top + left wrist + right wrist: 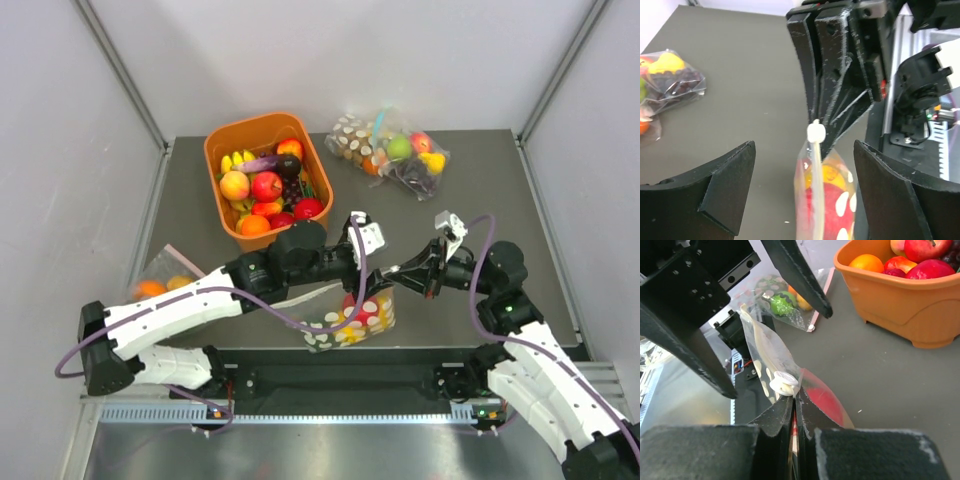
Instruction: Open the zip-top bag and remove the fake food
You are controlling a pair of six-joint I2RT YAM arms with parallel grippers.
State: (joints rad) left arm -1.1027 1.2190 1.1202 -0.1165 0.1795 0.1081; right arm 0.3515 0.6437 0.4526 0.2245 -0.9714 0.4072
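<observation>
The dark counter point(470, 200) carried an orange basket point(255, 124) heaped with toy fruit at the back. A dotted bag of apple and grapes point(392, 152) lay beside it, and another with orange fruit point(165, 280) sat at the left edge.

The zip-top bag point(362, 318) sat at the near edge, between the two arms. Its zip strip was held up while its body sagged below. The left arm's fingers point(725, 190) stood wide apart on either side of that raised edge, touching nothing. The right arm's fingers point(775, 420) were clamped shut on the strip, right under the white slider point(784, 382).

Inside the bag, the fake food point(827, 195) showed as a glossy red fruit with a yellow one above it.

To my eye the film looked thin, limp and slick, so a pinch on the bare plastic would likely slide or just bunch it up. The thick zip strip and the slider seemed the only firm places to hold. The fruits looked light and hard, apt to roll once the mouth opened.
</observation>
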